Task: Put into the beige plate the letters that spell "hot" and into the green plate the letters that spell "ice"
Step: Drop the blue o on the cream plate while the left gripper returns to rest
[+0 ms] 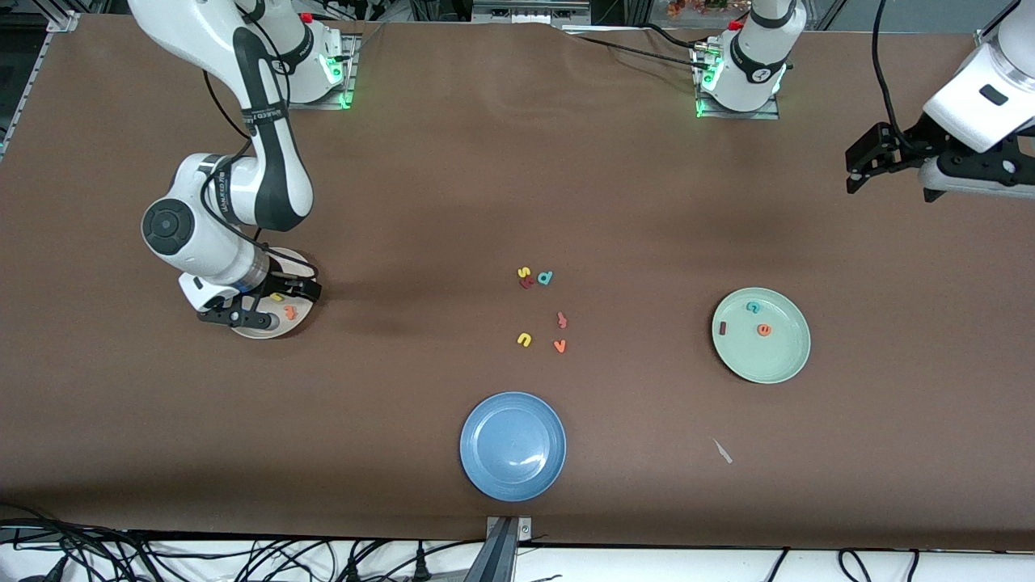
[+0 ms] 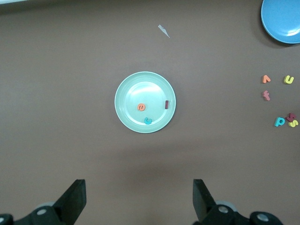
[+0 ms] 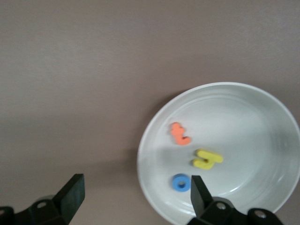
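The right hand (image 1: 271,307) hides much of the beige plate (image 1: 301,322)

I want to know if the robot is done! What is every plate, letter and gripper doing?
beige plate: holds h, o, t.
green plate: holds i, c, e.
blue plate: empty.
leftover letters: loose on table.
right gripper: open, over beige plate.
left gripper: open, waiting high.
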Controlling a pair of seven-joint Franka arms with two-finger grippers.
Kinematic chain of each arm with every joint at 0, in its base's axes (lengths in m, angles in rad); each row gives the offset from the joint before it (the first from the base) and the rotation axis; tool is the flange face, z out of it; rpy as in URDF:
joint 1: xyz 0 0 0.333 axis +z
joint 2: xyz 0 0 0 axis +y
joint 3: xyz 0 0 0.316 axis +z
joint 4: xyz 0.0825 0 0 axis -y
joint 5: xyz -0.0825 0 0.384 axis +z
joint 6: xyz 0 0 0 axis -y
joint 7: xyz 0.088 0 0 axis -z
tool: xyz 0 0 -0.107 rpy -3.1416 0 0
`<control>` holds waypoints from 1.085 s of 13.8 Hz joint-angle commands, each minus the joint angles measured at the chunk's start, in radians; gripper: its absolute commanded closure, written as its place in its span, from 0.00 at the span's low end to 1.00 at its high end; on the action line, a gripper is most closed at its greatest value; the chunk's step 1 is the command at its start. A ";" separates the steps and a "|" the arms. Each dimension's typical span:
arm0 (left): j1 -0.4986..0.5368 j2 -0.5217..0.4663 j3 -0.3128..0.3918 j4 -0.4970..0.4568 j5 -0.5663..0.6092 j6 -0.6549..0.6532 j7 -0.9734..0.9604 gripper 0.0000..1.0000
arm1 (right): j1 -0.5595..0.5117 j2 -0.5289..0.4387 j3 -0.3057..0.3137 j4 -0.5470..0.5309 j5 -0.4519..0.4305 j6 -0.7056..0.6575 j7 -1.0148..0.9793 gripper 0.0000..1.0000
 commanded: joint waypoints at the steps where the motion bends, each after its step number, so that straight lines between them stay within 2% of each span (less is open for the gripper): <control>1: -0.011 -0.018 0.024 -0.047 -0.020 0.006 -0.015 0.00 | 0.011 0.017 -0.005 0.088 0.017 -0.109 0.052 0.00; 3: -0.009 0.011 0.021 -0.004 -0.030 -0.037 -0.010 0.00 | 0.037 0.065 -0.011 0.159 0.006 -0.197 0.087 0.00; 4: -0.017 0.017 0.018 0.007 -0.028 -0.042 -0.013 0.00 | 0.023 0.059 -0.002 0.168 -0.002 -0.211 0.098 0.00; 5: -0.017 0.017 0.017 0.007 -0.027 -0.048 -0.012 0.00 | -0.033 0.042 0.044 0.180 -0.022 -0.240 0.107 0.00; 7: -0.015 0.016 0.018 0.010 -0.027 -0.065 -0.010 0.00 | -0.273 -0.019 0.304 0.187 -0.154 -0.245 0.140 0.00; 8: -0.012 0.016 0.018 0.016 -0.025 -0.079 -0.009 0.00 | -0.388 -0.050 0.416 0.181 -0.239 -0.251 0.174 0.00; 9: -0.007 0.016 0.018 0.016 -0.027 -0.088 -0.009 0.00 | -0.467 -0.079 0.493 0.177 -0.282 -0.260 0.178 0.00; 12: -0.007 0.022 0.018 0.021 -0.030 -0.081 -0.010 0.00 | -0.679 -0.194 0.660 0.139 -0.370 -0.313 0.114 0.00; 13: -0.006 0.022 0.018 0.019 -0.030 -0.080 -0.009 0.00 | -0.722 -0.241 0.688 0.127 -0.373 -0.350 0.075 0.00; 15: -0.009 0.029 0.018 0.021 -0.028 -0.076 -0.009 0.00 | -0.734 -0.338 0.690 0.125 -0.378 -0.453 0.035 0.00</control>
